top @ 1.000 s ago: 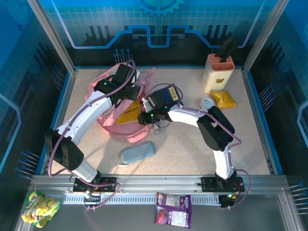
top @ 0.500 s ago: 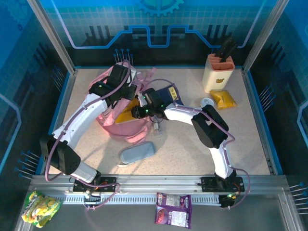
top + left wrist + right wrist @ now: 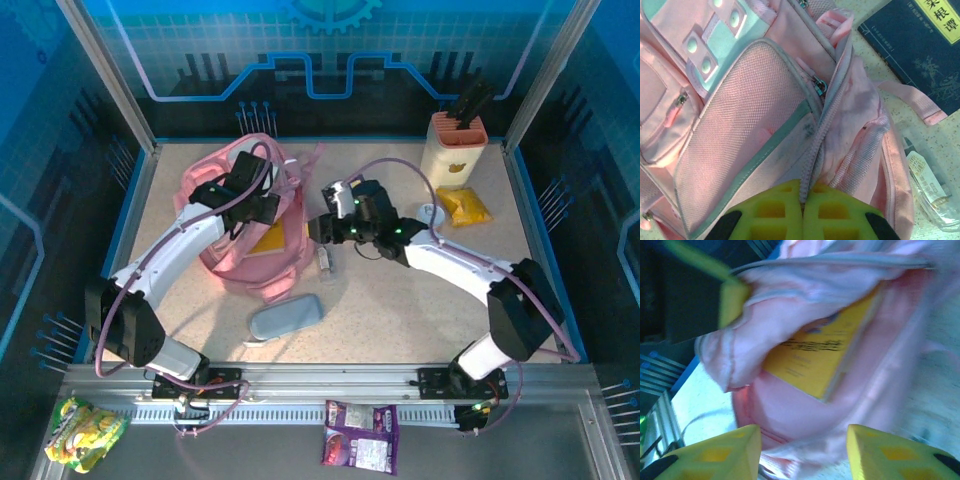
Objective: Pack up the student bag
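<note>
Right gripper (image 3: pixel 322 227): drawn back from student bag (image 3: pixel 235 268), spread; yellow book (image 3: pixel 820 360) left inside. Left gripper (image 3: pixel 802 200): pinched on zip edge (image 3: pixel 818 127). Probably next: blue book grasped.

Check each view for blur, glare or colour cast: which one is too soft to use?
Top external: sharp and evenly lit, with a bluish cast from the enclosure and soft shadows on the table. Left wrist: crisp on the mesh and zip of the student bag, no glare. Right wrist: smeared throughout, and the print on the yellow printed item is unreadable, so this is the weakest view.
</note>
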`<state>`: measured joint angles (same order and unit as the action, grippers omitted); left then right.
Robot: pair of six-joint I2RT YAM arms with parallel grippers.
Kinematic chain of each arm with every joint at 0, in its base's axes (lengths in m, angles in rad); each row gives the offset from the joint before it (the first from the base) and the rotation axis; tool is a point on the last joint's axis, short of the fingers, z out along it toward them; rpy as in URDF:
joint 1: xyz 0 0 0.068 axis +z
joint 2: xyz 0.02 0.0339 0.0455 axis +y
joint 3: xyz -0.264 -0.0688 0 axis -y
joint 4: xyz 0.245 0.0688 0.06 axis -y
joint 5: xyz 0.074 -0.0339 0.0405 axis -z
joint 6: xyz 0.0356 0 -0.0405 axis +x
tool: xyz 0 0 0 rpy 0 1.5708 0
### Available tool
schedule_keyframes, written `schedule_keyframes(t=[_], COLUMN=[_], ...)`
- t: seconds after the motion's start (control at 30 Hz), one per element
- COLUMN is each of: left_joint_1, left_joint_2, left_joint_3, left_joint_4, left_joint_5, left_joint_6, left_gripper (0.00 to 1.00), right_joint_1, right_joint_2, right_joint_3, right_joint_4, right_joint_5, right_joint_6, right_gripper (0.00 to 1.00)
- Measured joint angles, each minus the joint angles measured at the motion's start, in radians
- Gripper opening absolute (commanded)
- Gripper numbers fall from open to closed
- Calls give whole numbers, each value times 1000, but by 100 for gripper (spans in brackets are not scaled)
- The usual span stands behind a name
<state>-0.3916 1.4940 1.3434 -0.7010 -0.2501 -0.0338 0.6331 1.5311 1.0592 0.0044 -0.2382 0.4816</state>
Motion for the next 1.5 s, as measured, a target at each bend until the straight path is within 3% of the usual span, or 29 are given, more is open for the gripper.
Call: schedule_keyframes(t=[0.17, 0.3, 0.57, 0.7, 0.9, 1.17, 1.5], left_joint_1=[3, -3, -121, -218, -294, -311, -301], left_joint_2=[-16, -30, -98, -61, 104, 302, 496], left_joint_3=[-53, -68, -154, -163, -142, -54, 143], left_joint_4=[-2, 5, 175, 304, 461, 515, 480], left_joint_5=[84, 129, 214, 214, 214, 200, 136], left_joint_6=[-54, -139, -410, -549, -713, -825, -871], left_gripper=[16, 38, 52, 53, 53, 51, 43], right_joint_1=[-110, -190, -285, -320, -329, -343, -353], right_joint_2=[-31, -34, 16, 85, 169, 267, 407], right_joint_3=[-45, -59, -20, 30, 105, 209, 350], right_joint_4=[-92, -165, -261, -296, -330, -385, -455], right_joint_5=[26, 27, 21, 26, 31, 66, 156], right_joint_6=[-8, -15, -35, -34, -27, -28, -54], right_gripper=[60, 66, 71, 72, 73, 71, 66])
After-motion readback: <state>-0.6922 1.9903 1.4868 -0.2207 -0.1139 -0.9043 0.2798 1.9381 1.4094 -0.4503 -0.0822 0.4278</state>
